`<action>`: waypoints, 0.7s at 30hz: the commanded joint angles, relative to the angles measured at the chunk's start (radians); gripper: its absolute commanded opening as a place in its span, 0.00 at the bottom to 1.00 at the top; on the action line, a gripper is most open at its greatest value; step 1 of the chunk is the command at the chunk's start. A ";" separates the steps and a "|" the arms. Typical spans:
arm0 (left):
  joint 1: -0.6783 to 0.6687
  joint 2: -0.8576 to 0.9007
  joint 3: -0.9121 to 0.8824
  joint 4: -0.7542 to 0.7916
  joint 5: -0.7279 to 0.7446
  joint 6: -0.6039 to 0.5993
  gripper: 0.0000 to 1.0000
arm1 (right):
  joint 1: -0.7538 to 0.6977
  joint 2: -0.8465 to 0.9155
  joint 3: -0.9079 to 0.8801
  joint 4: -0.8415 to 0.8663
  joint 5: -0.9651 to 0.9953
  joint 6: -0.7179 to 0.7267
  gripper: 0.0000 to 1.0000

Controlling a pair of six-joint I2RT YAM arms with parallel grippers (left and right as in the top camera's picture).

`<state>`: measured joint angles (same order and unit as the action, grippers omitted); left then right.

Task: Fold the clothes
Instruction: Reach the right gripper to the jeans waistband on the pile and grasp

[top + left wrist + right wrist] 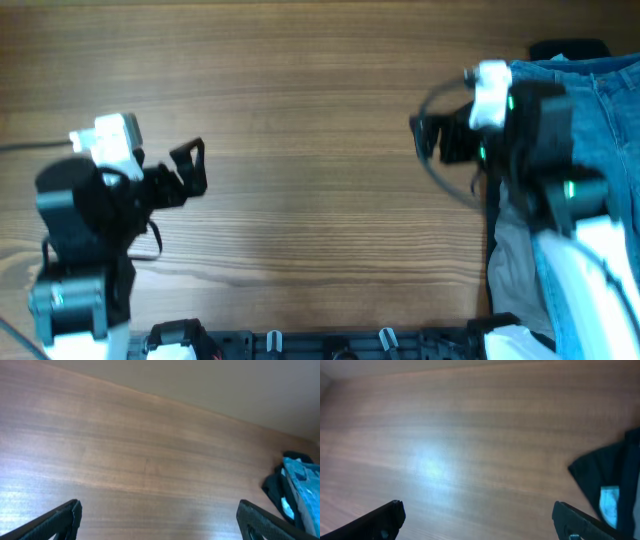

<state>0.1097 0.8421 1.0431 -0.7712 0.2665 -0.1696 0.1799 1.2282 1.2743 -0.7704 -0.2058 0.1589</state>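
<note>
Two tools gape empty: the jeans (610, 100) lie just behind the right tool (422, 136), well apart from the left tool (194, 166).

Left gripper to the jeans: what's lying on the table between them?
Overhead: from the left gripper to the jeans, bare table; only the right gripper hangs above it near the jeans.

On the wooden table (300, 120), the left gripper (194, 168) hovers at the left, fingers spread, above bare wood. The right gripper (428, 137) reaches in from the right, blurred, just beside light blue jeans (615, 100) lying along the right edge, with a grey garment (512, 262) nearer.
</note>
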 commanded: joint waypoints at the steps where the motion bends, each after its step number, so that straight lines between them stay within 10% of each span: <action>1: 0.000 0.109 0.090 -0.053 -0.002 0.013 1.00 | -0.013 0.145 0.134 0.014 0.071 -0.034 1.00; 11: 0.000 0.136 0.090 -0.058 0.021 0.005 1.00 | -0.531 0.576 0.149 -0.004 0.117 0.157 0.79; 21: 0.000 0.141 0.090 -0.053 0.021 0.005 1.00 | -0.507 0.764 0.148 0.112 0.146 -0.130 0.75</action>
<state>0.1097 0.9821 1.1152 -0.8299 0.2749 -0.1696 -0.3401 1.9411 1.4128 -0.6697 -0.0940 0.0895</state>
